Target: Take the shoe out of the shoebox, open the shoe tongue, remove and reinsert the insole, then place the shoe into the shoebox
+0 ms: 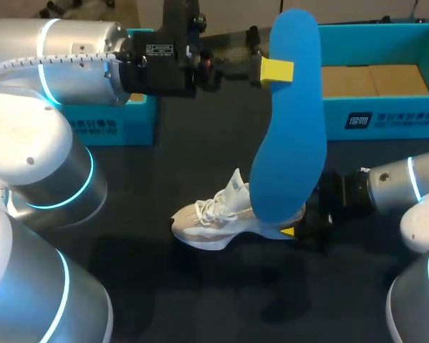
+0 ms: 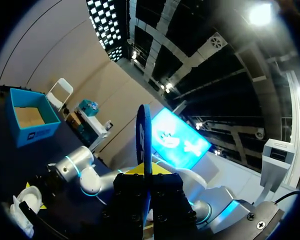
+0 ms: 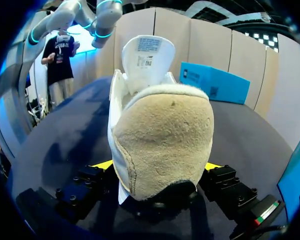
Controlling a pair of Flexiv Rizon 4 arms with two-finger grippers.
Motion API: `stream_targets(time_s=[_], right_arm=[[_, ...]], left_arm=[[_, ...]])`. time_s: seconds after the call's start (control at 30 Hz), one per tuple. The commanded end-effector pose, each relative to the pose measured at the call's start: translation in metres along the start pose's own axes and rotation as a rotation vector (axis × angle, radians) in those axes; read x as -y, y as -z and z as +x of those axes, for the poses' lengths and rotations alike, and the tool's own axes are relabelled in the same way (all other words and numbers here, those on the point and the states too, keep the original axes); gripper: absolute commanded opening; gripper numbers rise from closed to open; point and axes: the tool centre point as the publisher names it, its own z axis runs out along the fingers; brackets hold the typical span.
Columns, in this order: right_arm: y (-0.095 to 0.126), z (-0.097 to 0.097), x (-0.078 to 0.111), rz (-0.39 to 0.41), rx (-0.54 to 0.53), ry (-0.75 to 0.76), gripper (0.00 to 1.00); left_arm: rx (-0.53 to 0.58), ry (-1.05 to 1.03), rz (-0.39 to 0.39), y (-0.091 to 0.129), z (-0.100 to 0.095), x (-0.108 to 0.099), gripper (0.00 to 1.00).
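Head view: The left claw (image 1: 279,70) is closed on the upper end of the blue insole (image 1: 289,143), which hangs upright above the white shoe (image 1: 211,218). The insole's lower end is well above the shoe. The shoe rests on its sole on the dark bench (image 1: 129,286). The right claw (image 1: 293,230) is at the heel. The teal shoebox (image 1: 386,118) stands at the far right of the bench, and another teal box (image 1: 107,128) stands at the far left.

Left wrist view: The insole (image 2: 143,140) is seen edge-on, clamped between the claw's fingers. The shoe (image 2: 22,207) lies on the bench below.

Right wrist view: The right claw (image 3: 157,167) grips the shoe's heel (image 3: 162,135), with one yellow tip against each side. The tongue stands upright.
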Motion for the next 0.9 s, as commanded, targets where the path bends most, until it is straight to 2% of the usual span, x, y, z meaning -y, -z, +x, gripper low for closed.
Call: stream_targets(time_s=[0.03,0.2,0.9], right_arm=[[-0.002,0.0,0.0,0.002,0.002,0.0,1.0],[0.012,0.004,-0.008,0.045,0.021,-0.01,1.0],[0.06,0.016,-0.041,0.353,0.03,-0.07,1.0]], left_arm=[[0.0,0.0,0.001,0.001,0.0,-0.001,0.0],[0.0,0.0,0.001,0.001,0.0,-0.001,0.0],[0.0,0.0,0.001,0.001,0.0,-0.001,0.0]])
